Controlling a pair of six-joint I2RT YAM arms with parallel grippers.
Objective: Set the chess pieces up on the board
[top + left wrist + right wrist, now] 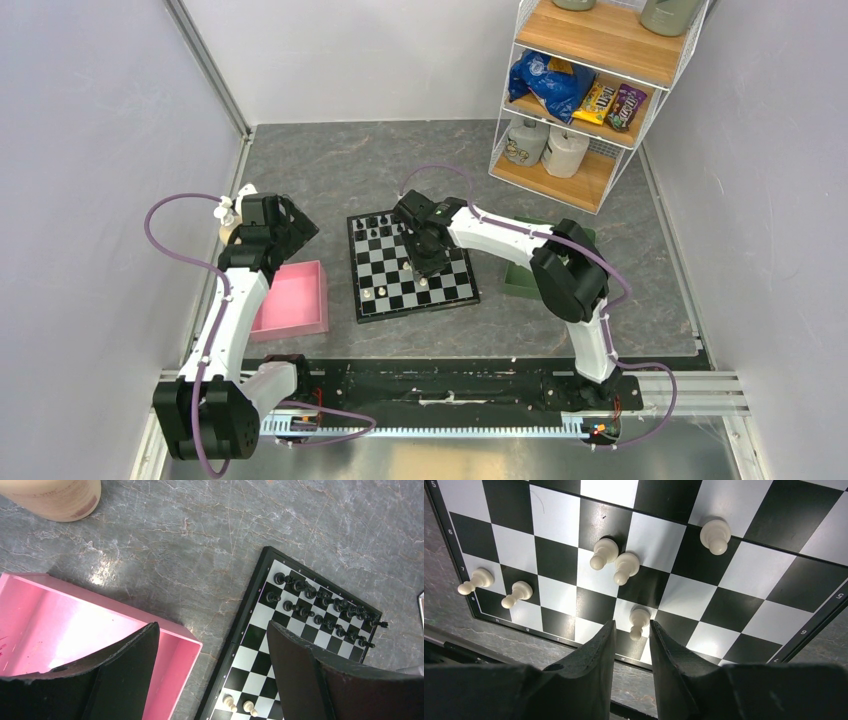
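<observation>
table [350, 170]: grey marble | on it: board [392, 272], pink tray [293, 298], green tray [520, 281], wire rack [560, 180]

Grey marble-veined worktop [200, 530], smooth, with a dull sheen. Glossy, smooth board [744, 605], light glinting off its white checks. Cream pieces [626, 567] in smooth, faintly shiny plastic; black pieces [300, 586] equally slick. Pink tray [75, 625] at nine o'clock of the board: glossy plastic. Matt black, slightly grainy right pincer [632, 623]. Wooden shelf [600, 40] at one o'clock, framed in white wire.
</observation>
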